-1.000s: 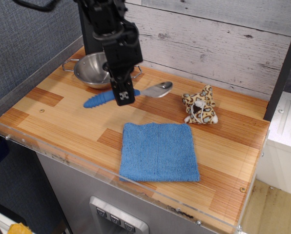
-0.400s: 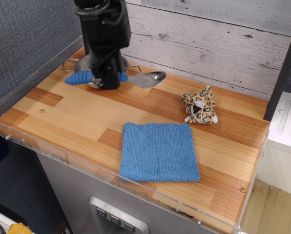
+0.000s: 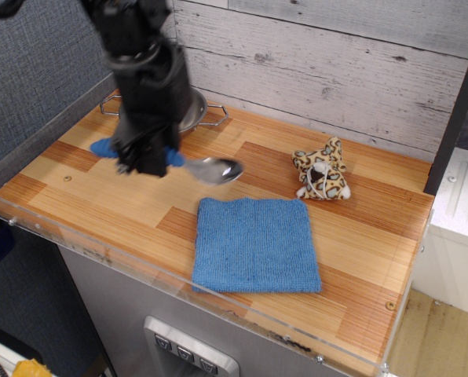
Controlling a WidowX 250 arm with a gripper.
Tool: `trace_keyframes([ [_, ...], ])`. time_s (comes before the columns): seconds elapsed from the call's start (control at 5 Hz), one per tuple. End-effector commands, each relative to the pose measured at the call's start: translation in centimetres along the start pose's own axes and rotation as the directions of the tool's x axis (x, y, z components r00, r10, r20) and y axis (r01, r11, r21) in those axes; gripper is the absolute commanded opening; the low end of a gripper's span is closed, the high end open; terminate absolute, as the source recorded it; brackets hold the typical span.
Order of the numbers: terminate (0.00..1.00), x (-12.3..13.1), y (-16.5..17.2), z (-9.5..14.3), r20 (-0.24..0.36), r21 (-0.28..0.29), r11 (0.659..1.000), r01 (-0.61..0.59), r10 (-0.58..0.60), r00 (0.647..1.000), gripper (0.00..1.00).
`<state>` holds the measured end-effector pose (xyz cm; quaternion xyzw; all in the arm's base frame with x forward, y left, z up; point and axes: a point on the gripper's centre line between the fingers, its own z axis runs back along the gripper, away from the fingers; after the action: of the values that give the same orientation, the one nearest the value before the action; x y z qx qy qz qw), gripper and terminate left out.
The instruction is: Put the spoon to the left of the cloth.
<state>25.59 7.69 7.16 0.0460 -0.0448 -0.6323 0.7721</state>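
The spoon point(image 3: 188, 162) is held clamped in the fingers point(image 3: 145, 159) of the black robot arm, above the wooden desk point(image 3: 100, 188), over its left part. The blue ribbed handle is seen poking out to the left of the fingers, and the shiny metal bowl of the spoon sticks out to the right, lying close to the upper left corner of the cloth point(image 3: 254, 244). The middle of the handle is hidden behind the fingers. The spoon does not touch the desk. The cloth is spread flat near the front edge of the desk, right of the arm. A leopard-spotted plush toy point(image 3: 322, 170) is set behind the cloth, toward the right, apart from it. A steel bowl point(image 3: 195, 107) with wire handles is partly hidden behind the arm, at the back left of the desk near the plank wall
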Motion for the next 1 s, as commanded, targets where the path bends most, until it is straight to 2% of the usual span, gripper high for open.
trace_keyframes([
  [0.0, 0.00, -5.9, 1.3, -1.7, -0.038, 0.046, 0.998, -0.043, 0.045, 0.998, 0.00],
  [0.4, 0.00, -9.7, 0.5, -5.0, -0.092, 0.004, 1.000, -0.028, 0.028, 0.995, 0.00],
  [0.6, 0.00, -9.5, 0.1, -5.5, -0.078, -0.014, 1.000, 0.005, -0.006, 0.997, 0.00],
  [0.8, 0.00, -8.8, -0.2, -5.3, -0.098, -0.027, 1.000, -0.006, 0.003, 0.995, 1.00],
])
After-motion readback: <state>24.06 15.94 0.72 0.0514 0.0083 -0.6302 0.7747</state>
